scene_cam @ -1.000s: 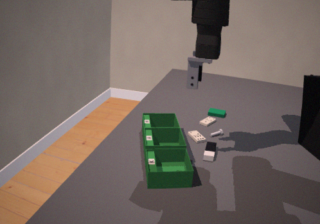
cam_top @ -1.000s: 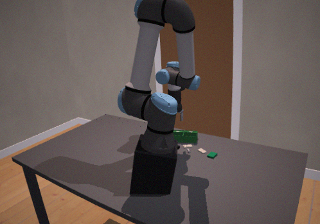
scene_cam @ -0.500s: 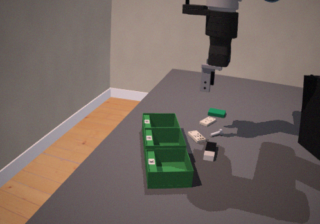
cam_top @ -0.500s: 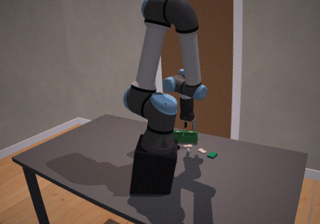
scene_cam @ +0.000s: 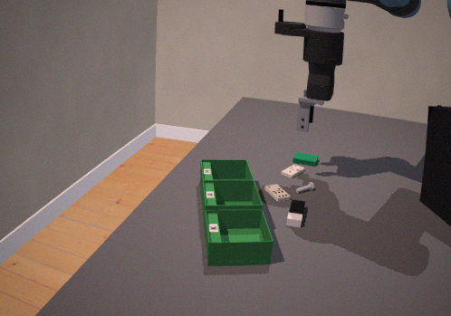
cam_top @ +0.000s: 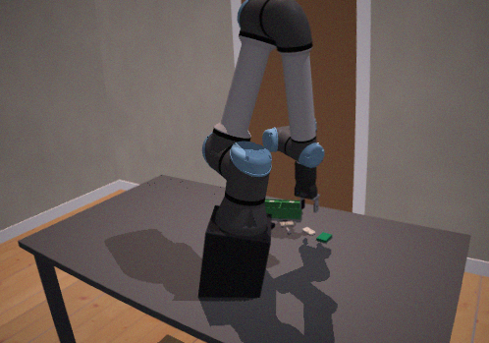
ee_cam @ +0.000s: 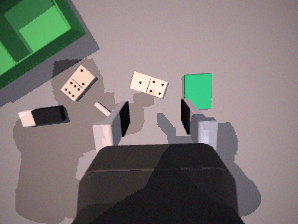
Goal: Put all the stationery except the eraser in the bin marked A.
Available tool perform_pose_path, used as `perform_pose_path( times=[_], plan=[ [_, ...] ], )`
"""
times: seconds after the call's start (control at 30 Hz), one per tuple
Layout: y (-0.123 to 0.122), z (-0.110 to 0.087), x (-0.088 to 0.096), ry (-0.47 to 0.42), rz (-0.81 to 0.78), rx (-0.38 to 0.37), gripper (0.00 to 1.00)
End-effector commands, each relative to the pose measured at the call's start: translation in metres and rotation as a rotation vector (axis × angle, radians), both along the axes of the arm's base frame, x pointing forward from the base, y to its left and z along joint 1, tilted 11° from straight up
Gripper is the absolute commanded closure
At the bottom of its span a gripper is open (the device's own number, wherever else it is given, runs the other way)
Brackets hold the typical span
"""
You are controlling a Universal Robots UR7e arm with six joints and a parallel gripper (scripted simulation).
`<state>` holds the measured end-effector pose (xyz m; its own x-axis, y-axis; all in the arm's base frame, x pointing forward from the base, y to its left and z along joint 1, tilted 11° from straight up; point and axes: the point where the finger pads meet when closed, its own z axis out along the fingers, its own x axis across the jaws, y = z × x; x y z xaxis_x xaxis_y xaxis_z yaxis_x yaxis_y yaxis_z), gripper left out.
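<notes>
My gripper [cam_top: 310, 205] [scene_cam: 304, 124] [ee_cam: 154, 111] is open and empty, above the table beside the green flat block [cam_top: 324, 237] [scene_cam: 305, 159] [ee_cam: 198, 91]. A black and white eraser [scene_cam: 295, 214] [ee_cam: 42, 116] lies on the table near the closest bin in the exterior view. Three green bins stand in a row; the middle bin [scene_cam: 233, 190] has a small label that looks like an A. No thing shows in it, but part of its floor is hidden.
One domino [scene_cam: 277, 192] [ee_cam: 79, 83] lies beside the bins, another domino [scene_cam: 292, 171] [ee_cam: 149, 85] near the green block. A light grey bolt [scene_cam: 305, 187] [ee_cam: 103, 108] lies between the dominoes and the eraser. The near bin [scene_cam: 240, 253] and far bin [scene_cam: 228, 169] flank the middle one.
</notes>
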<state>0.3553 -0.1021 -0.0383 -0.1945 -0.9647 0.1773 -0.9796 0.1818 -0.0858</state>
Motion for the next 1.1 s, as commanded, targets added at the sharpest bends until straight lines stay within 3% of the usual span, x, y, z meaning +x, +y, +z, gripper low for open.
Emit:
perform_pose_path(
  times=[0.0, 0.23, 1.07],
  plan=[
    [-0.047, -0.009, -0.01, -0.019, 0.025, 0.012, 0.0],
    [-0.088, -0.013, -0.018, -0.023, 0.025, 0.007, 0.0],
    [-0.064, -0.017, -0.013, -0.019, 0.027, 0.011, 0.0]
  ],
)
